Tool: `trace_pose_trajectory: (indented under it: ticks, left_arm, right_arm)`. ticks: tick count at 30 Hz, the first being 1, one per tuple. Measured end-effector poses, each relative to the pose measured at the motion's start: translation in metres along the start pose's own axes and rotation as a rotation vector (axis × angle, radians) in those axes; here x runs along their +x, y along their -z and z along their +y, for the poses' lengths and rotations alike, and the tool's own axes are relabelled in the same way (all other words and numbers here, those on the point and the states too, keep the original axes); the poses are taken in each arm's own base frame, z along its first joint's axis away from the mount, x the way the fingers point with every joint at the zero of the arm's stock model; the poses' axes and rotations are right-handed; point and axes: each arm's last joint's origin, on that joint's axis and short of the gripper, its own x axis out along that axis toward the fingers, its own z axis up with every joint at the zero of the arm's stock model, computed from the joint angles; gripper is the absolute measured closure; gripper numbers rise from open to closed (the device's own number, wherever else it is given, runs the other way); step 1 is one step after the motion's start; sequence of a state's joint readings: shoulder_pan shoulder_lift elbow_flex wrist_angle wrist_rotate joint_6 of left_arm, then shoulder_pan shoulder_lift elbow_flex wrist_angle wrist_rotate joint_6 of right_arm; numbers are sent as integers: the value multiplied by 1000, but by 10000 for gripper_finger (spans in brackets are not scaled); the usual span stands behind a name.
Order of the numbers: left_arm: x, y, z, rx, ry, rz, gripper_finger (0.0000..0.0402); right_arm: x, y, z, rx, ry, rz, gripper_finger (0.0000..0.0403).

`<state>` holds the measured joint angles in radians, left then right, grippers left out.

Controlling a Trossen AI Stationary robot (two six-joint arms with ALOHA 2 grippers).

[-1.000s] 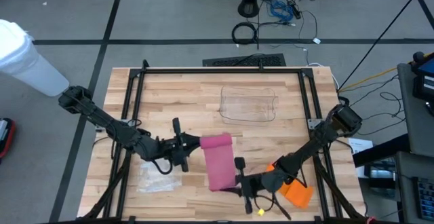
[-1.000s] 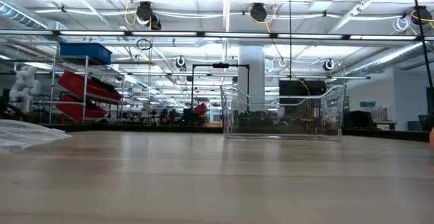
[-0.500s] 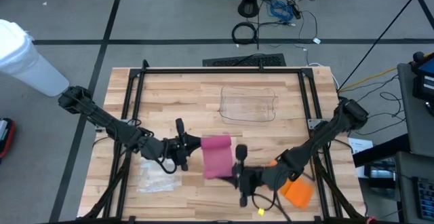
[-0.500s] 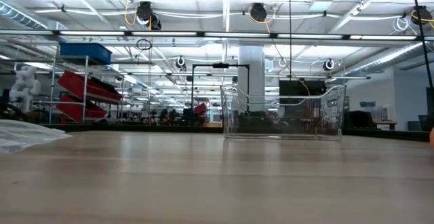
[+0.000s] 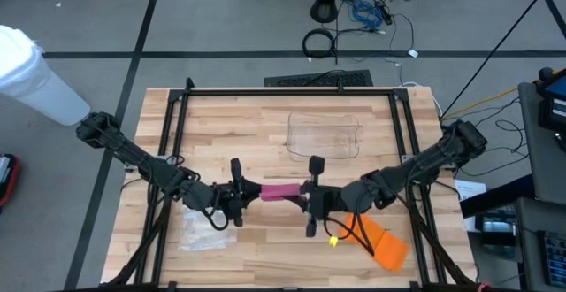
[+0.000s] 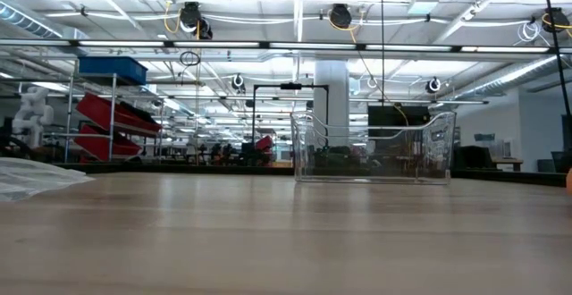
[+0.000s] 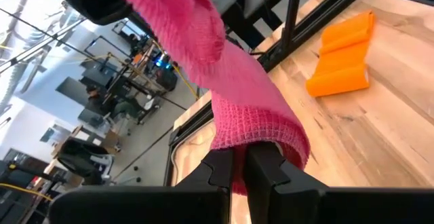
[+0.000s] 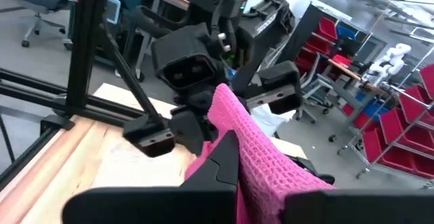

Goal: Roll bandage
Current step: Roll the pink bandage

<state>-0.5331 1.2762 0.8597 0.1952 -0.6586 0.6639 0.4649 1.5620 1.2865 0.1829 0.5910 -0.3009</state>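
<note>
Above mid-table, left gripper [image 5: 248, 192] and right gripper [image 5: 302, 194] face each other, both clamped on the pink bandage [image 5: 279, 191].

text: none legible | labels: none legible | brands: none | numbers: none | signs: none

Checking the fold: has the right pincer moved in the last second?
Yes. The right pincer, shut on the bandage, went from the table's near edge toward the clear bin.
</note>
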Motion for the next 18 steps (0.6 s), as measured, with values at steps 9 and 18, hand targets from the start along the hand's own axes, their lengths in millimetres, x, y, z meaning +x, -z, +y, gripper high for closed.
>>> trace_pose_trajectory:
  ticks: [9,18]
  left_arm:
    - [-1,-1,-2,8,7,-4,384]
    - [-10,-14,-6,22,31,-52,384]
  right_arm:
    - [14,16,-23,45,73,106,403]
    - [16,22,-24,160,71,106,364]
